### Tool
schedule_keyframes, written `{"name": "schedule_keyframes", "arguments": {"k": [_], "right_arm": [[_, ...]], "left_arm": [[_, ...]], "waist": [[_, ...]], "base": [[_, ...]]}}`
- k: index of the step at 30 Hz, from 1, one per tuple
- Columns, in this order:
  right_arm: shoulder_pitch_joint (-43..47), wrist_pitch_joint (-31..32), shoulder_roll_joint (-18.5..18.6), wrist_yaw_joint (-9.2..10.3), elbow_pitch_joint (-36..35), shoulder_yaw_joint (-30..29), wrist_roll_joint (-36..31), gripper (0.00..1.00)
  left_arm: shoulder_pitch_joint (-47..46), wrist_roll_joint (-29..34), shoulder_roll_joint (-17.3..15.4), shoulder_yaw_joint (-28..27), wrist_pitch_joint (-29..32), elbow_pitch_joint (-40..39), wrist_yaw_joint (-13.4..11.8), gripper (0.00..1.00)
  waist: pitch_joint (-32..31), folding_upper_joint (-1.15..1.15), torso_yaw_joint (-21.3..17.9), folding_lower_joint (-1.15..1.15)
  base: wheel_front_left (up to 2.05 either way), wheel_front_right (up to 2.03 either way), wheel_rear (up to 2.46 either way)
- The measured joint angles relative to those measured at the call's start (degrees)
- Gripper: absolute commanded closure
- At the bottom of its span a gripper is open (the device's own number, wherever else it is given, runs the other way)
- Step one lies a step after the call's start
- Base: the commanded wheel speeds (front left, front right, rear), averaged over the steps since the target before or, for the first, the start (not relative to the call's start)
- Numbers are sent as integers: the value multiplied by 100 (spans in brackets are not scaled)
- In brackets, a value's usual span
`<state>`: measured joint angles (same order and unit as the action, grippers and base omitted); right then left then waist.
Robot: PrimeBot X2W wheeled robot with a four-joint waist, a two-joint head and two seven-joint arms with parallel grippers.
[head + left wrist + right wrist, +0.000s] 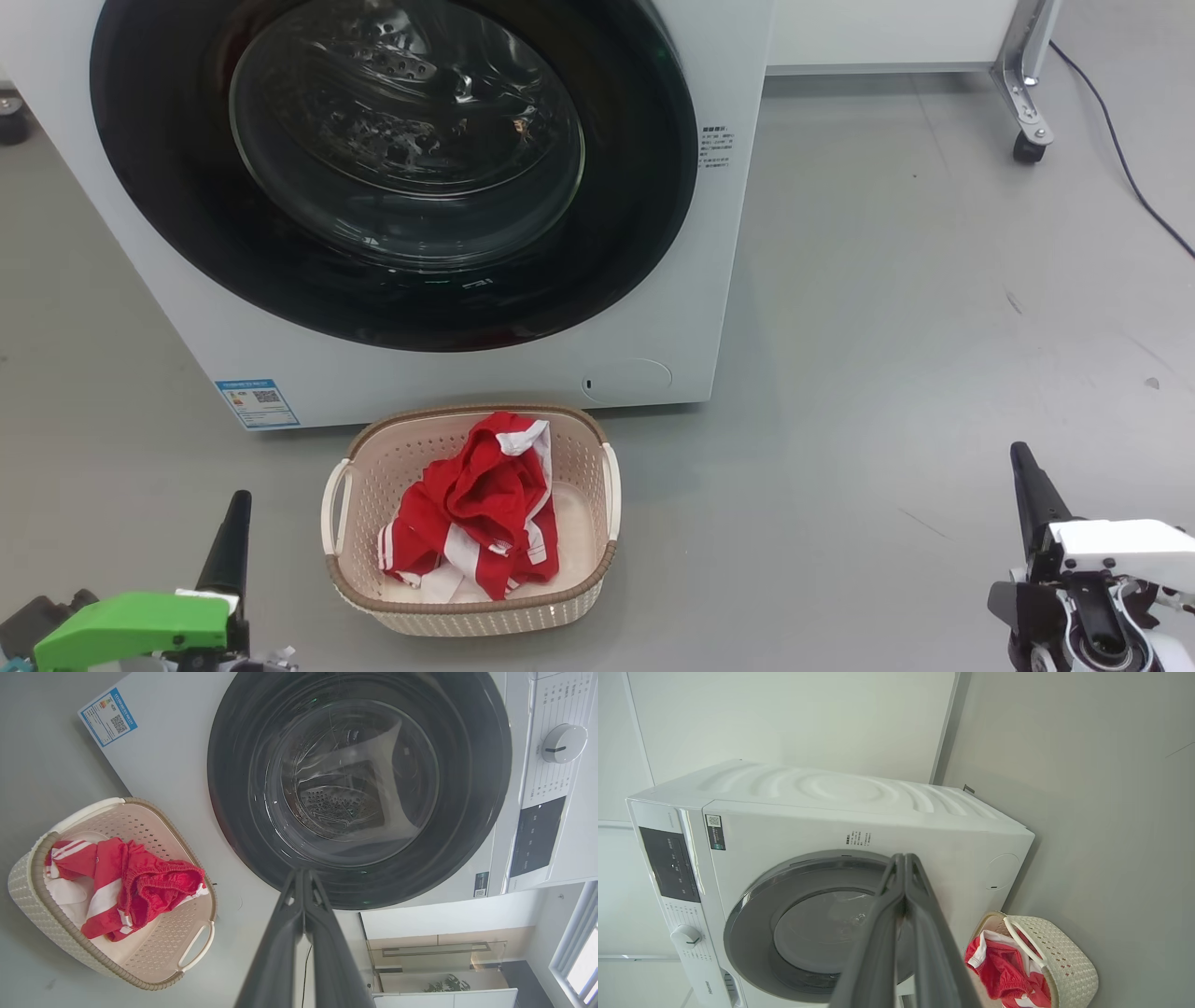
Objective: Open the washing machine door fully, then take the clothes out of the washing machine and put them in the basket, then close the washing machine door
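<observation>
The white washing machine (pixel 709 308) fills the upper left of the head view, and its round black-rimmed door (pixel 401 168) lies flush against its front, shut. On the floor just in front stands the cream basket (pixel 471 611) with the red and white clothes (pixel 476 509) heaped inside. My left gripper (pixel 238 509) is low at the left, shut and empty, left of the basket. Far to the right, my right gripper (pixel 1022 462) is shut and empty too. The left wrist view shows the door (pixel 359 788), basket (pixel 28 882) and clothes (pixel 135 882); the right wrist view shows the machine (pixel 859 812).
Grey floor spreads right of the machine. A white cabinet on a metal caster leg (pixel 1027 112) stands at the back right, with a dark cable (pixel 1130 177) trailing over the floor beside it. A blue label sticker (pixel 257 403) marks the machine's lower left corner.
</observation>
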<state>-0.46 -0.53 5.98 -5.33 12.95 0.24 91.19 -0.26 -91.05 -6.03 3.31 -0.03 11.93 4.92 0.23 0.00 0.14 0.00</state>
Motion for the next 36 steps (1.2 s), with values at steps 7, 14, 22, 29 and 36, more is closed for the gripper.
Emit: {"name": "schedule_keyframes", "arguments": {"k": [7,14,22,29,36], "right_arm": [[-141,127,41,-66,71,-104,536,100],[-170,131,49,-89,111,-116,611,100],[-183,132,49,-109,141,-122,611,100],[-201,132,49,-110,168,-126,610,100],[-205,133,48,-114,194,-132,610,100]], "left_arm": [[-108,-519,-10,-118,90,110,103,100],[-150,-661,-10,-130,99,170,127,100],[-156,-661,-10,-134,103,212,151,100],[-159,-661,-10,-136,104,238,153,100],[-166,-661,-10,-141,104,255,154,100]], "waist": [[3,0,-15,0],[2,0,-15,0],[0,0,-15,0],[-2,0,-15,0],[-3,0,-14,0]], "base": [[0,0,0],[0,0,0],[0,0,0],[0,0,0],[0,0,0]]}}
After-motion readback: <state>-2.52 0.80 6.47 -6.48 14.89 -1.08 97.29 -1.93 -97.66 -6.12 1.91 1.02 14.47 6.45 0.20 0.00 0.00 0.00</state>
